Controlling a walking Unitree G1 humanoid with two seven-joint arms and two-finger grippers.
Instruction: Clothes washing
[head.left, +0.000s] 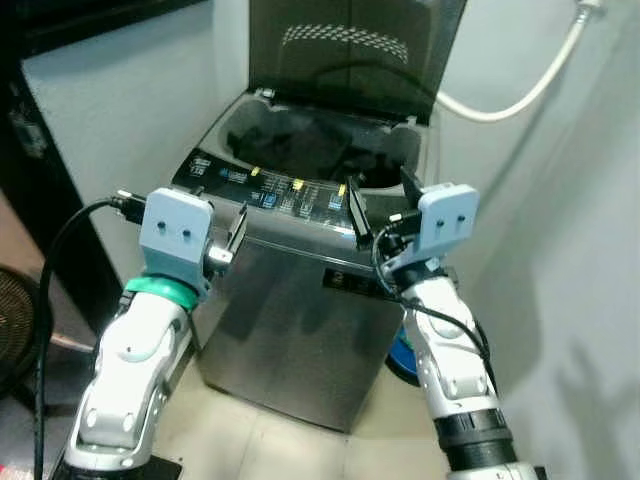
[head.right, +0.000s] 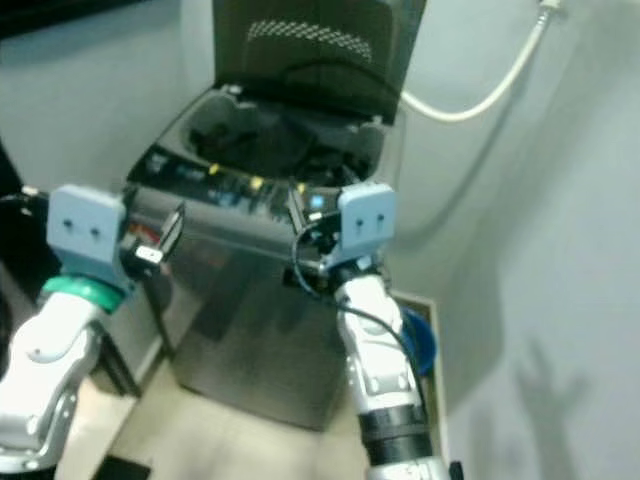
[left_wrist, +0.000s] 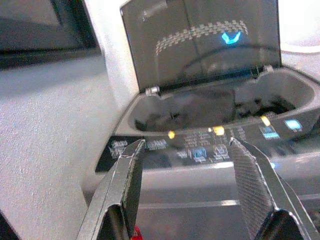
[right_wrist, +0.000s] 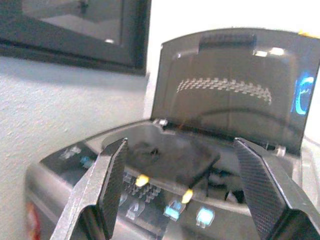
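Top-loading washing machine (head.left: 300, 300) ahead of us, lid (head.left: 350, 50) raised. Dark clothes (head.left: 310, 145), we think, lie in its drum. Our left gripper (left_wrist: 187, 185) and right gripper (right_wrist: 182, 185) hover before the control panel (head.left: 280, 195), fingers spread, nothing held.

washer (head.left: 300, 330) ahead of both sets of fingers | lid (head.left: 350, 50) upright behind drum | clothes (head.left: 300, 140) in drum | panel (head.left: 270, 190) just beyond left gripper (left_wrist: 187, 175) and right gripper (right_wrist: 182, 182) | hose (head.left: 520, 95) on wall, right of lid
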